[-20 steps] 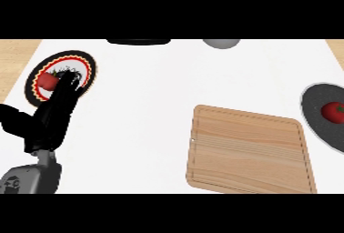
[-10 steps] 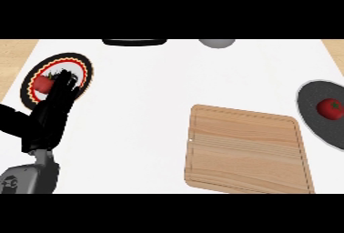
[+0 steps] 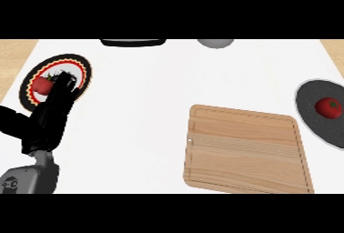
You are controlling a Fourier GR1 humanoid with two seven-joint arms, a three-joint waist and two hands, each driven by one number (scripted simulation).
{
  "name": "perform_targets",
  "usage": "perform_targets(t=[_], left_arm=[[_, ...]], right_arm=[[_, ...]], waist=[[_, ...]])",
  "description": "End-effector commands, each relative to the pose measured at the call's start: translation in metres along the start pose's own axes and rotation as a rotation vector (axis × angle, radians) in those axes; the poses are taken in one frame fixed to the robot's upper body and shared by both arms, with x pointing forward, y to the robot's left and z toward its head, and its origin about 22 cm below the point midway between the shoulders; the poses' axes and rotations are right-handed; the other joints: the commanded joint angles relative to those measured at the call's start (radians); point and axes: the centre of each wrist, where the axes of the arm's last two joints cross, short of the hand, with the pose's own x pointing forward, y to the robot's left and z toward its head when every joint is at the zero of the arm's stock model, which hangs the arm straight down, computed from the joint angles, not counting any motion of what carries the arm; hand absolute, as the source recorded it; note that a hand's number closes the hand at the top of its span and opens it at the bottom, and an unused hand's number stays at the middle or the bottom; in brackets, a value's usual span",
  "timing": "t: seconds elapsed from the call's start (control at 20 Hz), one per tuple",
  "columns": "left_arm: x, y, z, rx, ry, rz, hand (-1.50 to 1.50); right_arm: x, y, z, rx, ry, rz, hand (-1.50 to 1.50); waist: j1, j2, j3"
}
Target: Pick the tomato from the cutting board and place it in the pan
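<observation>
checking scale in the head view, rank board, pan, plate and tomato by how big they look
1. board, clearly largest
2. pan and plate: look alike, both partly hidden or cut off, so unranked
3. tomato, smallest, lying in the pan

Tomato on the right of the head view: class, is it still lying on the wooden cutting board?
No: the tomato lies inside the dark pan at the right edge, and the cutting board beside it carries nothing.

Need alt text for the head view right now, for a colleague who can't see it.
The tomato lies in the dark pan at right, beside the bare cutting board. At left, the left hand stretches straight-fingered over a patterned plate holding a red item.
</observation>
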Motion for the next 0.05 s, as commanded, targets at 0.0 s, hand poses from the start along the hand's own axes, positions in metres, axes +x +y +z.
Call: perform_targets(t=[0.0], left_arm=[[0.0019,-0.0028,-0.0013,0.005,0.008,0.011,0.00]], right_arm=[[-0.0078,-0.0076,0.0166,0.109,-0.125,-0.122,-1.50]], waist=[[0.001,-0.001,0.000]])
